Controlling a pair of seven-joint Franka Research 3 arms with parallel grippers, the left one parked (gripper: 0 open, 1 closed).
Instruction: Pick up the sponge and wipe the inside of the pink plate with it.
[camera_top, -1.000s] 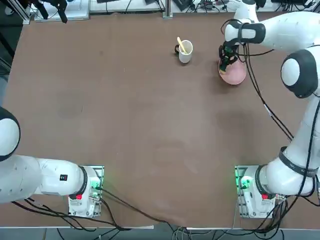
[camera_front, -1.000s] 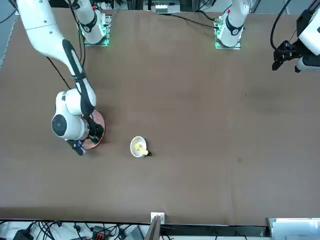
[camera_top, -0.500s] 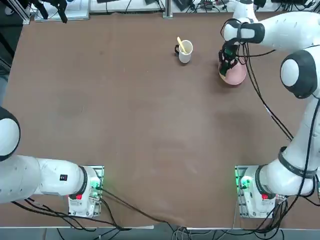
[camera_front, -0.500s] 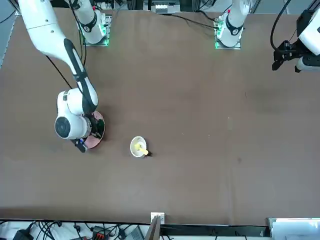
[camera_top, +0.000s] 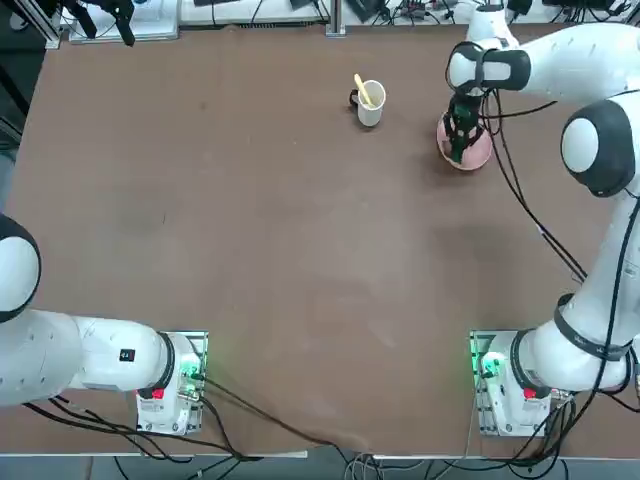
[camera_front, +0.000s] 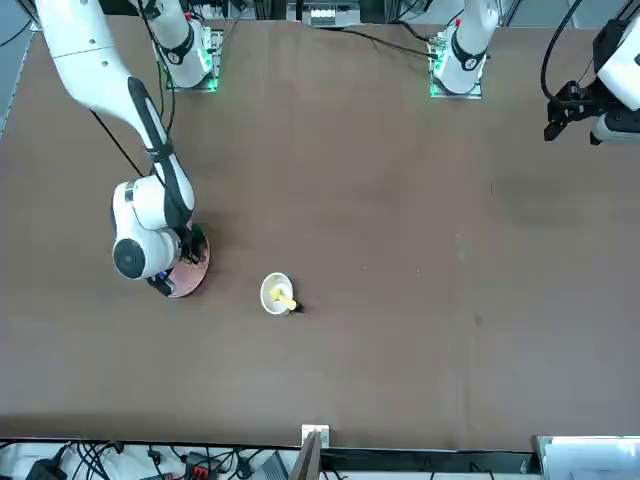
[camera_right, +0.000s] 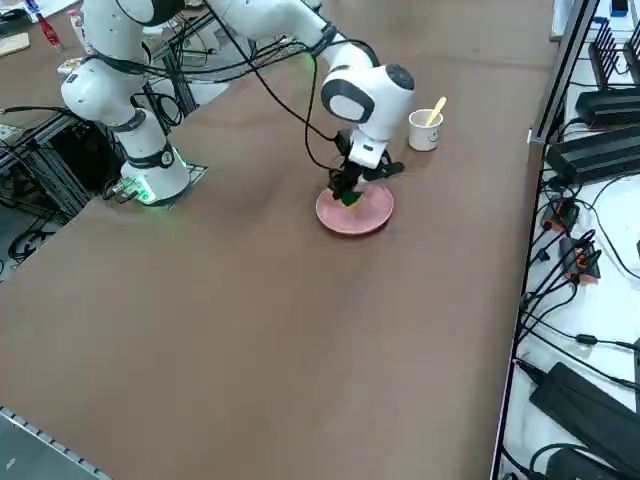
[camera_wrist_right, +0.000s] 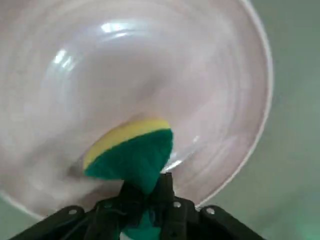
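Right end effector (camera_wrist_right: 142, 200) clamped on the sponge (camera_wrist_right: 131, 157), yellow foam face pressed inside the pink plate (camera_top: 476, 152) at the far right part of the bench (camera_top: 280, 250). White mug (camera_top: 371, 103) with yellow utensil (camera_top: 362, 89) noted near the plate, apart from it; plate partly screened by the arm's wrist in top and front views. Bench surface plain brown, cables (camera_right: 570, 250) and equipment along its edge.
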